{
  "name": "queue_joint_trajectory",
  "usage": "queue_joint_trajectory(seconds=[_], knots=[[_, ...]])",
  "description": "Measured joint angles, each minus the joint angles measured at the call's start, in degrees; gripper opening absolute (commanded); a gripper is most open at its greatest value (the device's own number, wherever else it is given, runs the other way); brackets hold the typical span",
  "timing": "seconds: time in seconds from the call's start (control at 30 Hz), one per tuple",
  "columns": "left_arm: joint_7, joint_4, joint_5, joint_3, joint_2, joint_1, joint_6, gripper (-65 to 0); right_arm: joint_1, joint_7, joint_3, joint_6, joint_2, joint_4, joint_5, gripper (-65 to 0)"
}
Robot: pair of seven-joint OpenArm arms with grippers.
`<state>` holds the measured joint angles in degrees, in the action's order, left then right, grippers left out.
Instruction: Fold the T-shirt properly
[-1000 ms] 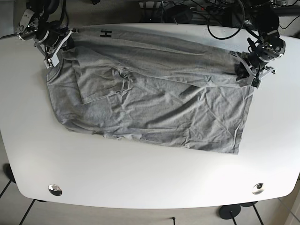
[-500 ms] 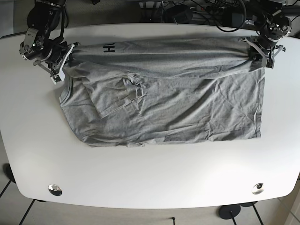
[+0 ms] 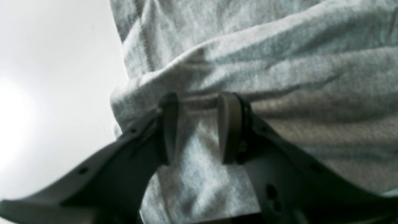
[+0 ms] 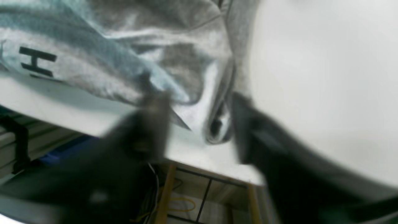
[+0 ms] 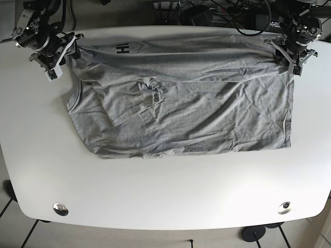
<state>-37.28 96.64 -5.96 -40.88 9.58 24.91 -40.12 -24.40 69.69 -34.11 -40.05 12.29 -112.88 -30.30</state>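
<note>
Stretching across the white desk, the wrinkled grey cotton T-shirt runs between both claws at the far edge. The left claw is open over a bunched fold; the right claw stands spread beside its collar corner, apparently gripping nothing.

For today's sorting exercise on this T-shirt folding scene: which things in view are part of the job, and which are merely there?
Part of the job:
grey T-shirt
left gripper, at the shirt's far corner
right gripper, at the other far corner
white table, the folding surface

Merely there:
cables behind the table
two round metal fittings near the table's front edge
</note>
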Motion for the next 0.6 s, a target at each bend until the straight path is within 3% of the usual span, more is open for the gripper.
queue_joint_trajectory(seconds=[0.03,0.07,0.17,0.23,0.27,0.37,0.4,0.6], knots=[[0.0,0.0,0.1,0.0,0.0,-0.2,0.0,-42.6,-0.1,0.0,0.0,-0.02,-0.3,0.0,0.0,-18.2],[0.0,0.0,0.0,0.2,0.0,-0.3,0.0,-42.1,0.0,-0.1,0.1,-0.02,-1.3,0.3,0.0,-18.5],[0.0,-0.3,0.0,0.4,0.0,-0.3,0.0,-42.1,2.1,-0.5,0.6,-0.04,-3.9,6.6,0.0,-22.5],[0.1,-1.2,0.0,0.4,0.0,-0.4,0.0,-42.2,2.0,-5.1,0.3,-0.02,-3.4,10.9,0.0,-27.6],[0.5,-2.4,-0.1,0.4,0.0,-0.5,0.0,-42.4,1.7,-7.2,0.3,-0.04,-2.9,12.0,0.0,-31.1],[2.3,-5.2,-2.2,0.3,2.1,-0.5,-0.5,-42.5,2.1,-9.2,-0.2,-0.04,-2.1,13.7,3.3,-57.2],[2.1,-5.3,-2.0,0.4,2.6,-0.6,-0.5,-42.5,1.8,-9.3,-0.2,-0.02,-2.0,13.7,3.3,-62.0],[1.3,-3.9,-1.5,0.4,2.7,0.5,-0.3,-42.5,-2.7,-8.8,-0.1,-0.04,-1.9,10.5,3.1,-62.3]])
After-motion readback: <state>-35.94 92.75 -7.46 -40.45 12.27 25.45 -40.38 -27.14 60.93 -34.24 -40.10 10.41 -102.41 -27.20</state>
